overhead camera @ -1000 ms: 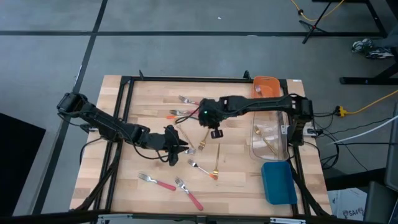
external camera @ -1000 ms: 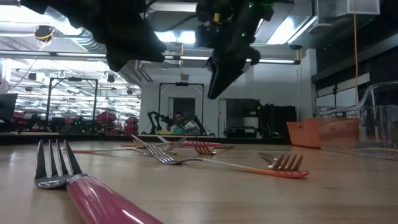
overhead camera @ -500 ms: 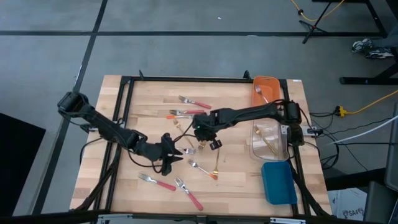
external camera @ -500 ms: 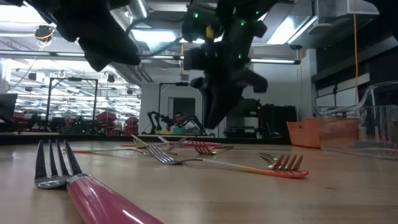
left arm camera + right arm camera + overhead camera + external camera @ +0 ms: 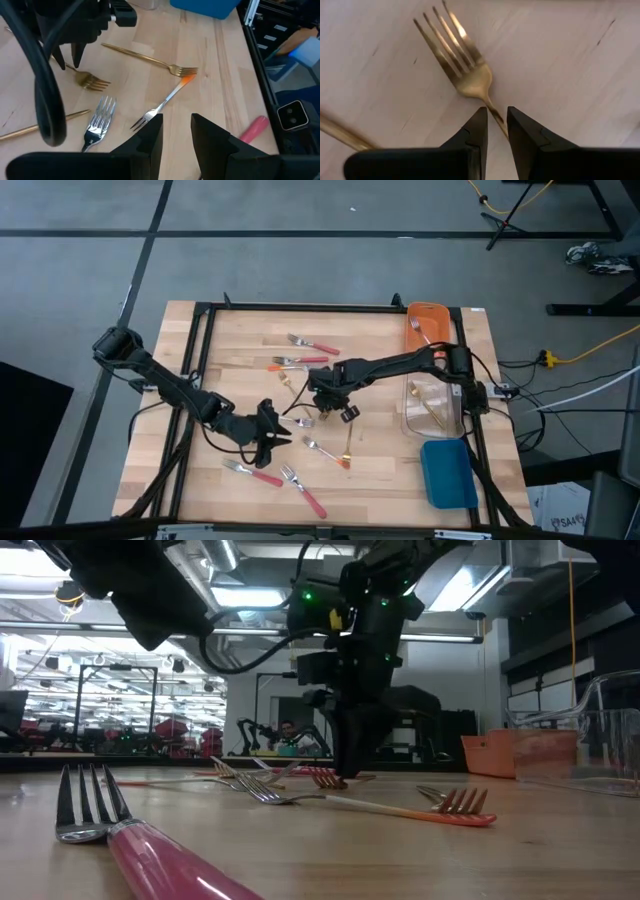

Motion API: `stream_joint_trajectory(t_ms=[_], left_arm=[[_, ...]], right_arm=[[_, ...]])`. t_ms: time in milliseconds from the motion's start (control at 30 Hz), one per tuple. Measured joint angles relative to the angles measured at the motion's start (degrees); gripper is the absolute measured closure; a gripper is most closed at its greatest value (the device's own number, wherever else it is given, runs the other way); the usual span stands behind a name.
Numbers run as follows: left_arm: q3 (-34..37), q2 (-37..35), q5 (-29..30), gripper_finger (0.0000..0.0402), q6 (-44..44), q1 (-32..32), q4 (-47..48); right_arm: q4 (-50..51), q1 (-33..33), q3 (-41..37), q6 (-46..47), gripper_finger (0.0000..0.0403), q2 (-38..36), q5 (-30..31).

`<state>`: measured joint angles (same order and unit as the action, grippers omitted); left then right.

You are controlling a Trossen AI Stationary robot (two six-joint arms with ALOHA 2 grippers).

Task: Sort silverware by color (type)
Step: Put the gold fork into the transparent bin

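Observation:
Silverware lies scattered on the wooden table [image 5: 390,470]. My right gripper [image 5: 497,117] points down at a thin gold fork [image 5: 470,80] near the table's middle. It is open by a narrow gap, with one fingertip on each side of the fork's neck [image 5: 492,111], and I see no touch. The low view shows the right gripper [image 5: 340,775] down at the table top. My left gripper [image 5: 176,127] is open and hovers over an orange-handled fork [image 5: 165,102], toward the near-left [image 5: 273,435]. A silver fork [image 5: 97,122] lies beside it.
Pink-handled forks lie near the near edge [image 5: 305,492] and the far side [image 5: 318,346]. A second gold fork [image 5: 348,435] lies right of centre. The orange bin [image 5: 428,320], clear bin [image 5: 432,408] and blue bin [image 5: 447,473] line the right side.
My right gripper moved toward the near edge, then came down until its tips reached the table around the gold fork. My left gripper drew back toward the near edge. No silverware moved.

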<state>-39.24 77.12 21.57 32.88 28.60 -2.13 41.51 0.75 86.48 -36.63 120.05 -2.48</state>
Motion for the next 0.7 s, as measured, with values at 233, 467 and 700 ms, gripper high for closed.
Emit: stream_joint_trajectory(t_ms=[233,467,700], left_arm=[[0.0,0.0,0.1,0.0308,0.0,0.0,0.0],[0.0,0.0,0.1,0.0308,0.0,0.0,0.0],[0.0,0.0,0.4,0.0308,0.1,-0.1,0.0]], right_arm=[[0.6,0.0,0.0,-4.0,0.0339,0.9,2.4],[0.7,0.0,0.2,-4.3,0.0339,1.7,3.4],[0.8,0.0,0.1,-3.7,0.0355,1.8,3.4]])
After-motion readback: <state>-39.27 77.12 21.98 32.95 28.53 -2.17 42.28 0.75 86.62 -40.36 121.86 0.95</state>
